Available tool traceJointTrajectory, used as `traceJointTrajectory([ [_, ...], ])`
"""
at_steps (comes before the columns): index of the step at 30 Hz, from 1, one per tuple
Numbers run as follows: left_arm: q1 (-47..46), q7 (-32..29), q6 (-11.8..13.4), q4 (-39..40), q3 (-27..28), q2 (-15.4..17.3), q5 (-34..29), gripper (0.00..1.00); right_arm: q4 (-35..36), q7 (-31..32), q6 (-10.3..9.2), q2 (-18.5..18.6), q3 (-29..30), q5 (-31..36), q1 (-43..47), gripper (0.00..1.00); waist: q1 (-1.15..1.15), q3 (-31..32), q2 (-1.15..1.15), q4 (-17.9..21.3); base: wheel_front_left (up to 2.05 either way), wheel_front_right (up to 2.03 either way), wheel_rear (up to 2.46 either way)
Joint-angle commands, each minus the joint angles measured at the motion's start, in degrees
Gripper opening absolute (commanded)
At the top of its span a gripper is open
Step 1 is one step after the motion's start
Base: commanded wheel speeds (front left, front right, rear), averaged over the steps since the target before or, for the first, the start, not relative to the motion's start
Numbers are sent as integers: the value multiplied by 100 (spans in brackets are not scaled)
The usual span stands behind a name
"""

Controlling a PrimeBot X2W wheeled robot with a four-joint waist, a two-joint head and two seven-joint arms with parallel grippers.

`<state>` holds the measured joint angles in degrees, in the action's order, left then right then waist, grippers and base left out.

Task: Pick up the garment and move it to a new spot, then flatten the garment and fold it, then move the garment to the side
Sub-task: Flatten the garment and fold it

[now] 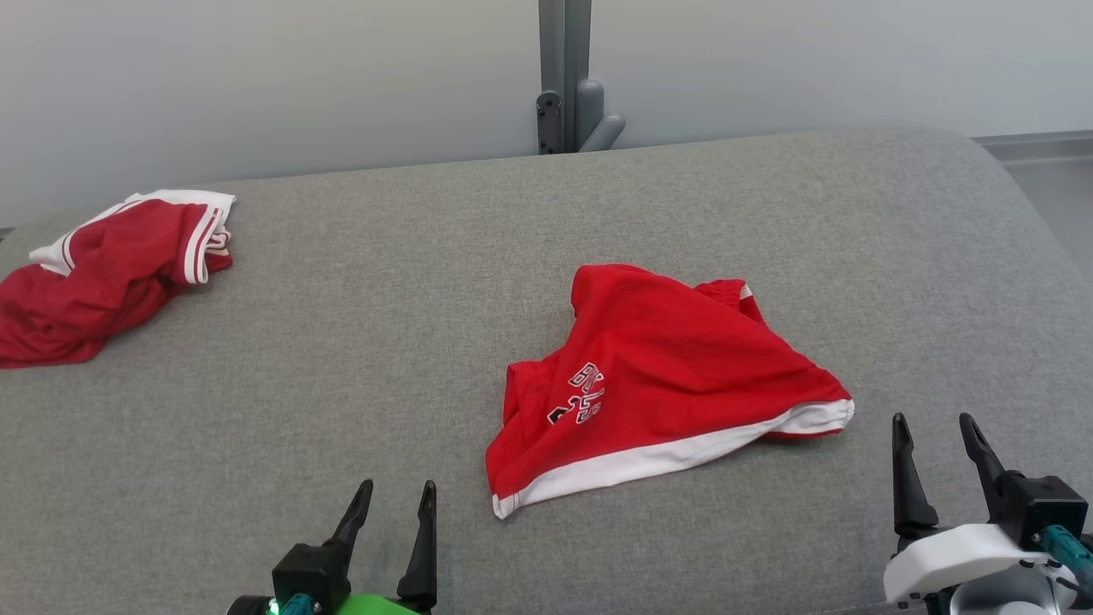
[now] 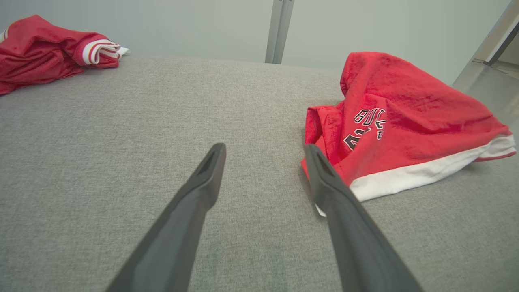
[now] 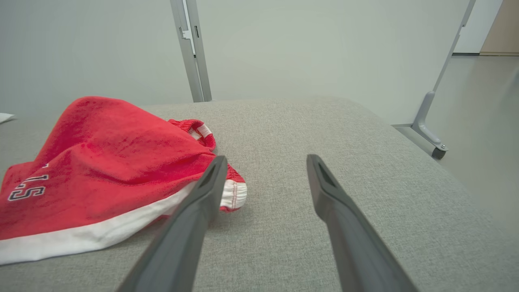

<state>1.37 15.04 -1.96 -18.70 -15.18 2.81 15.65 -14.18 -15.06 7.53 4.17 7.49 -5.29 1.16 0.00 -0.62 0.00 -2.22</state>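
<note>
Both grippers open, garment loose on the pad.
I see the red garment [image 1: 666, 376] crumpled right of centre on the grey pad [image 1: 341, 299], its white hem toward me. My left gripper [image 1: 399, 484] hangs just left of it and my right gripper [image 1: 932, 418] just right, the 2 spread wide and empty. A second red heap [image 1: 102, 273] lies far left.

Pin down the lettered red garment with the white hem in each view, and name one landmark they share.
Head view: lettered red garment lies right of centre on the grey surface.
Left wrist view: lettered red garment at the right.
Right wrist view: lettered red garment at the left.
Shared landmark: grey post against the wall behind.
</note>
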Motion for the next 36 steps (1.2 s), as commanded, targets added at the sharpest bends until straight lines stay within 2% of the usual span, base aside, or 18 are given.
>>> traceJointTrajectory([
  [1, 56, 16, 11, 28, 1, 15, 59, 100, 83, -22, -8, -21, -11, 51, 84, 100, 0, 58, 0, 5, 0, 0, 0],
  [8, 46, 16, 67, 133, 7, 15, 82, 100, 407, -22, -8, -94, -336, 81, 195, 100, 0, 157, 0, -7, 0, 0, 0],
  [22, 124, 16, 365, 342, 264, 15, 44, 100, 396, -23, -8, -125, -838, -82, 182, 100, 0, 288, 0, -170, 0, 0, 0],
  [31, 174, 16, 335, 336, 303, 15, 6, 100, 372, -23, -8, -125, -842, -89, 205, 100, 0, 322, 0, -228, 0, 0, 0],
  [36, 203, 15, 92, 159, 58, 14, 38, 100, 349, -23, -8, -126, -871, -78, 177, 100, 0, 297, 0, -190, 0, 0, 0],
])
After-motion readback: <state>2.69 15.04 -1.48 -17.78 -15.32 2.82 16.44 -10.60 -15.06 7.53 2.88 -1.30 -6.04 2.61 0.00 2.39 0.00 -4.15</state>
